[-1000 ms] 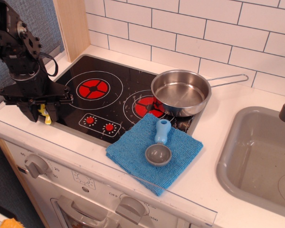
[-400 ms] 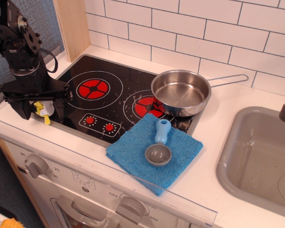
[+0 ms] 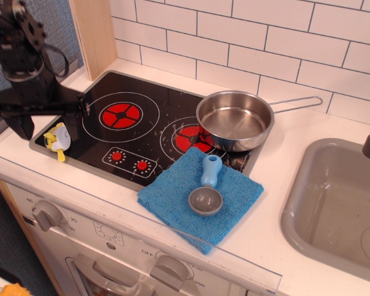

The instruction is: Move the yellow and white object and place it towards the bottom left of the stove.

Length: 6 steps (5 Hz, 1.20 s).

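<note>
The yellow and white object is a small toy with a white rounded body and yellow stems. It lies on the near left corner of the stove, a black glossy cooktop with two red burners. My gripper hangs just above and behind the toy, apart from it, with its black fingers spread wide and nothing between them.
A steel pan sits only partly on the right burner, its handle pointing right. A blue cloth lies in front of the stove with a blue-handled grey scoop on it. A grey sink is at the right. A wooden post stands behind left.
The gripper has opened and risen off the toy. The toy now lies uncovered on the stove's near left corner.
</note>
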Each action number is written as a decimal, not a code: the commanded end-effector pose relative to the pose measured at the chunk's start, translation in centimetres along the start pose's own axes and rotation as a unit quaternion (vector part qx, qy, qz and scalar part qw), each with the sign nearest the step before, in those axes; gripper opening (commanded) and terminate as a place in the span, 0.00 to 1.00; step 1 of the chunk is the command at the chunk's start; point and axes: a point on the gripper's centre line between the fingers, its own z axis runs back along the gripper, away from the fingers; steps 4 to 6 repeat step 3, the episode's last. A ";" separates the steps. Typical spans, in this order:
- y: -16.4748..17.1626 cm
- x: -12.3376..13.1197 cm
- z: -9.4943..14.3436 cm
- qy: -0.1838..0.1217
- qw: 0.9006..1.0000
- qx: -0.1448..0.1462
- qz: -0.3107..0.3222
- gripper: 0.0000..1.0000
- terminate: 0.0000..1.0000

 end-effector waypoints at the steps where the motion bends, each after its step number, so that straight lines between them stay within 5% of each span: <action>1: 0.7 1.7 3.8 -0.052 0.999 0.003 0.015 1.00 0.00; 2: 0.7 1.7 3.8 -0.052 0.999 0.003 0.015 1.00 0.00; 3: 0.7 1.7 3.8 -0.052 0.999 0.003 0.015 1.00 1.00; 6: 0.7 1.7 3.8 -0.052 0.999 0.003 0.015 1.00 1.00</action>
